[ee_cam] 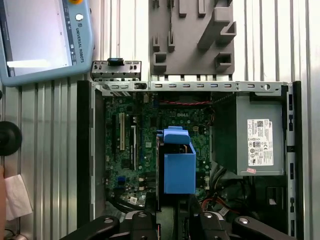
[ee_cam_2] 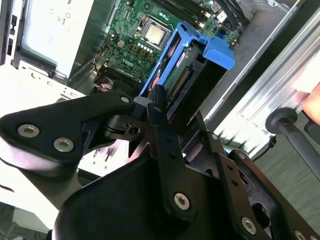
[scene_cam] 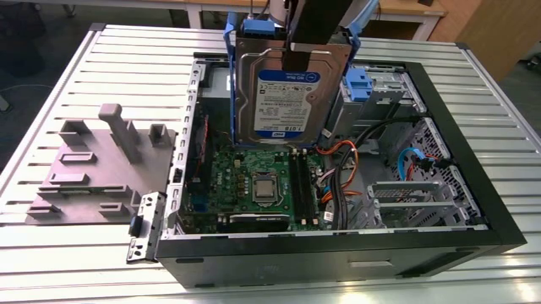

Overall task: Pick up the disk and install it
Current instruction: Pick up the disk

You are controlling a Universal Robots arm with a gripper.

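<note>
Disk picked up: fingers shut tight on its top edge, holding it upright in air over open PC case, far side, above mobo. Not yet seated; install left.

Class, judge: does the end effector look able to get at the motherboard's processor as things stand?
Probably not: the end effector is shut on the disk, hanging upright between it and the processor.

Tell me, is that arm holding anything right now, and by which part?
Yes. The gripper is shut on the disk, clamping its flat faces near the upper end, so it hangs upright above the open computer case.
</note>
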